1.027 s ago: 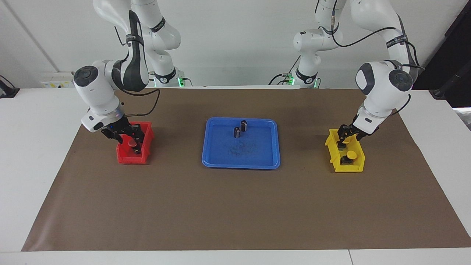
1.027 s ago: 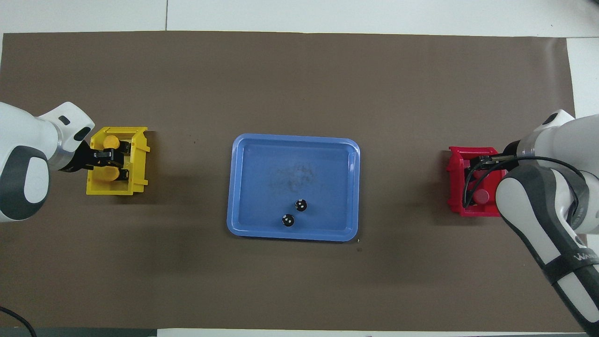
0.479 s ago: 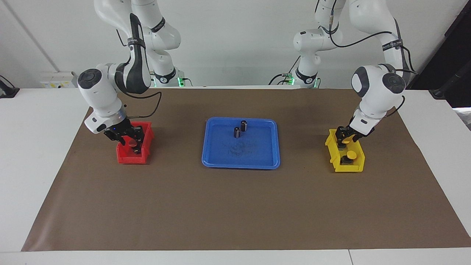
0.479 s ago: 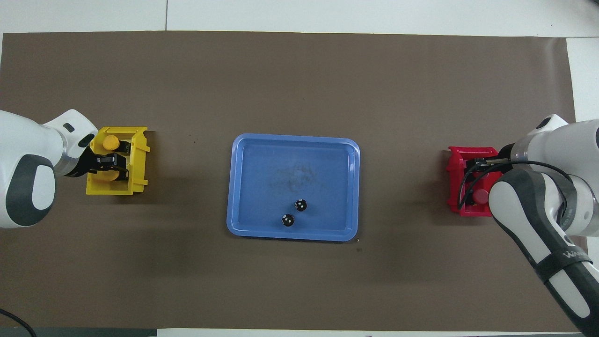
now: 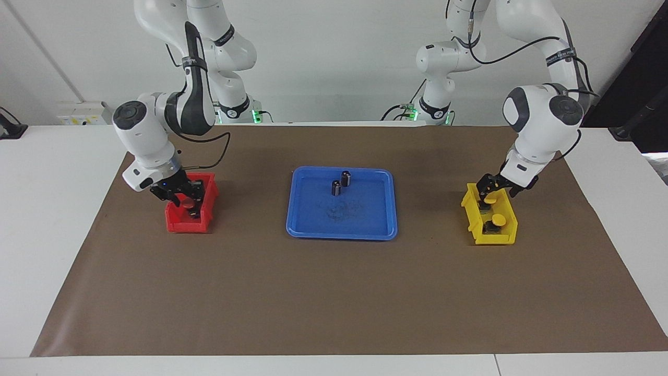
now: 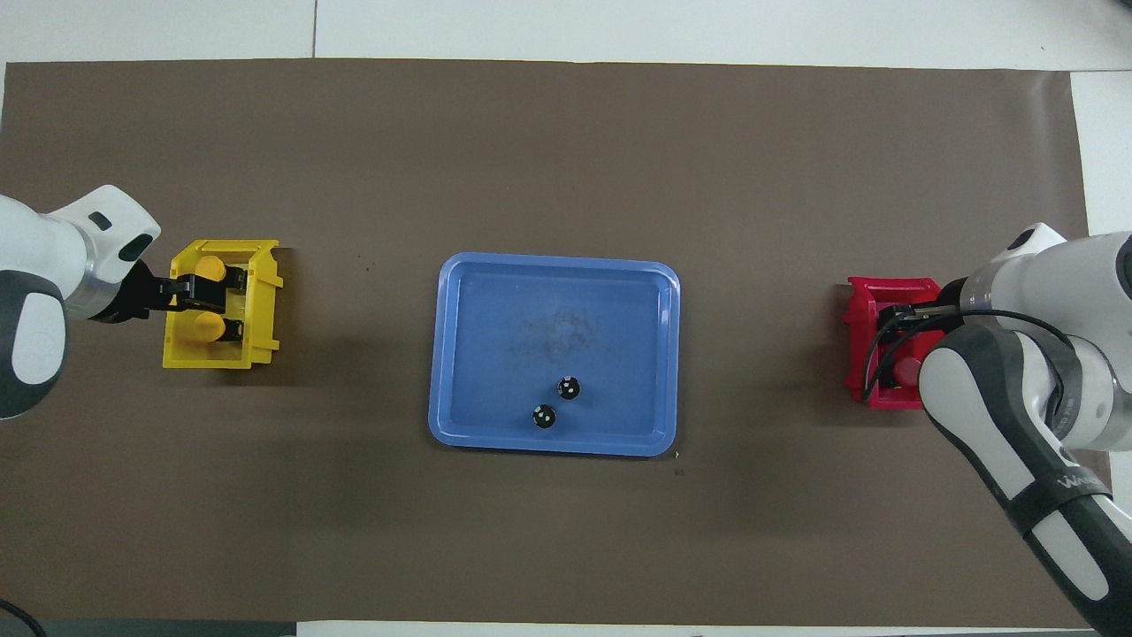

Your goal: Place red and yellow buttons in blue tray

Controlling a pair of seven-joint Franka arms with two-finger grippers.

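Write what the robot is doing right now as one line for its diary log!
left gripper: in yellow bin at a yellow button | right gripper: in red bin at a red button | blue tray: two black cylinders, no buttons yet

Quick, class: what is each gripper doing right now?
Left gripper: in the yellow bin, open over a yellow button.
Right gripper: in the red bin; cannot tell.

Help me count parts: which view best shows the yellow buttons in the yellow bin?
The overhead view: both yellow buttons' caps show round inside the yellow bin. In the facing view, the left gripper hangs over the bin and crowds the button nearer the robots.
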